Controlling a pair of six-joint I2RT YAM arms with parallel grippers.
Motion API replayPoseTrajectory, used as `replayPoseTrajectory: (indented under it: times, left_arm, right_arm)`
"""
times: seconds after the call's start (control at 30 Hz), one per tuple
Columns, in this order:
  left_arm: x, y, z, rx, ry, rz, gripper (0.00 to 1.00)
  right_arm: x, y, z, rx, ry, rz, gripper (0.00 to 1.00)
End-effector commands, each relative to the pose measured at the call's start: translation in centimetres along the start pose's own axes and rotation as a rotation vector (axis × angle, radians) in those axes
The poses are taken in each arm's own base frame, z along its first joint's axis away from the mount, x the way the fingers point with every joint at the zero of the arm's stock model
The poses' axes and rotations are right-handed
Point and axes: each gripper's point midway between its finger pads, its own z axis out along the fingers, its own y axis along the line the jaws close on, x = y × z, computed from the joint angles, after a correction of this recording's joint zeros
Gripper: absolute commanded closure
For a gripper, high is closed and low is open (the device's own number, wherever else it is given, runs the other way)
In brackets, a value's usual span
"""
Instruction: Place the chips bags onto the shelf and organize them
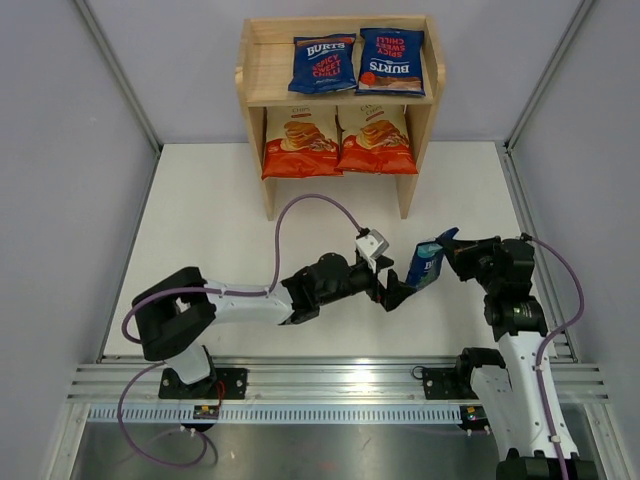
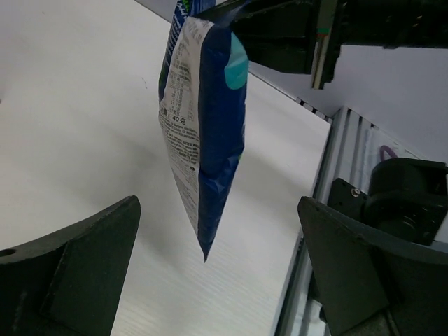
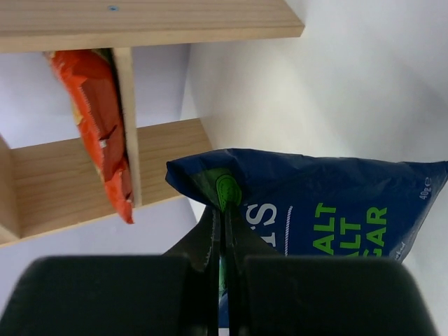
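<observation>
Right tool (image 3: 222,222) clenched on top seam of green-lettered blue bag (image 1: 427,264); bag hangs above surface (image 1: 210,230), right of centre, well apart from shelf (image 1: 254,75). Left tool (image 1: 397,291) released, fingers spread wide either side of bag's lower corner, touching neither face. Top tier: two blue bags (image 1: 323,62) side by side, nearly rim to rim. Lower tier: two orange bags (image 1: 300,142). Bare surface between hanging bag and shelf front.
</observation>
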Motion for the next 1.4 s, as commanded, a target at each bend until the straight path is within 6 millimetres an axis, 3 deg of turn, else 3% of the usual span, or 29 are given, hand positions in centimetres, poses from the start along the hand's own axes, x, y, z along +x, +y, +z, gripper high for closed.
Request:
replayPoseTrajectory:
  times: [0.0,0.23,0.37,0.47,0.5,0.6,0.67,0.73,0.77,0.8,0.83,0.87,0.9,0.93,0.97,1.0,1.07,1.1,1.2,1.23,1.37]
  left_arm:
    - [-3.6,-0.2,2.1,-0.045,-0.122,0.139,0.01]
    - [-3.9,-0.8,3.6,-0.061,-0.135,0.204,0.01]
    - [-5.0,-0.8,4.7,-0.090,-0.151,0.198,0.02]
    - [-5.3,-1.0,5.1,-0.095,-0.154,0.191,0.20]
    - [-5.6,-1.2,5.2,-0.093,-0.163,0.191,0.37]
    - [-6.4,-1.2,4.9,-0.108,-0.183,0.173,0.60]
    - [-7.4,-0.9,4.1,-0.144,-0.208,0.147,0.69]
    - [-7.1,-0.5,3.3,-0.159,-0.193,0.133,0.75]
    - [-8.1,-1.0,2.5,-0.148,-0.208,0.119,0.76]
    - [-8.3,-1.1,2.0,-0.142,-0.201,0.111,0.77]
    - [-7.4,-1.4,1.4,-0.117,-0.161,0.108,0.78]
    - [-8.5,-1.8,0.4,-0.094,-0.174,0.081,0.78]
    - [-8.4,-3.2,-0.3,-0.009,-0.148,0.070,0.78]
    - [-7.1,-3.4,-1.1,0.034,-0.096,0.058,0.78]
    - [-8.5,-3.6,-2.4,0.075,-0.111,0.013,0.78]
    - [-7.8,-5.3,-3.5,0.203,-0.064,-0.011,0.78]
    - [-8.1,-5.7,-5.5,0.302,-0.037,-0.092,0.79]
    - [-8.4,-7.3,-7.0,0.397,-0.015,-0.098,0.78]
    - [-8.4,-9.2,-9.7,0.521,0.042,-0.149,0.76]
    - [-9.2,-10.3,-10.7,0.566,0.041,-0.182,0.76]
    - [-10.6,-11.9,-11.8,0.617,0.102,-0.302,0.75]
  right_arm:
    - [0.4,4.9,-2.6,-0.130,0.030,0.034,1.00]
    - [1.5,7.6,-5.5,-0.230,0.085,0.041,1.00]
    - [2.4,9.2,-7.0,-0.304,0.140,0.074,1.00]
    - [2.7,10.2,-8.5,-0.339,0.150,0.080,1.00]
    - [2.7,10.4,-8.7,-0.348,0.152,0.078,1.00]
    - [3.0,11.1,-9.3,-0.376,0.170,0.068,1.00]
    - [3.1,11.3,-9.3,-0.379,0.177,0.045,1.00]
    - [3.3,11.8,-9.1,-0.379,0.190,-0.015,0.75]
    - [3.3,12.2,-9.2,-0.392,0.186,-0.086,0.63]
    - [3.3,12.3,-9.0,-0.397,0.187,-0.136,0.42]
    - [3.6,12.4,-8.3,-0.392,0.217,-0.185,0.30]
    - [3.7,13.0,-8.6,-0.428,0.220,-0.317,0.23]
    - [4.7,13.2,-9.0,-0.459,0.280,-0.392,0.10]
    - [5.0,13.1,-8.6,-0.459,0.318,-0.443,0.09]
    - [5.4,13.4,-9.0,-0.509,0.334,-0.562,0.08]
    - [5.9,13.3,-9.3,-0.539,0.367,-0.607,0.08]
    - [7.7,13.6,-11.1,-0.686,0.461,-0.725,0.09]
    - [8.3,13.6,-11.9,-0.734,0.489,-0.758,0.09]
    - [9.9,13.8,-15.0,-0.915,0.568,-0.857,0.07]
    - [10.0,14.9,-16.3,-1.016,0.534,-0.927,0.07]
    - [10.9,15.6,-18.5,-1.106,0.635,-0.914,0.09]
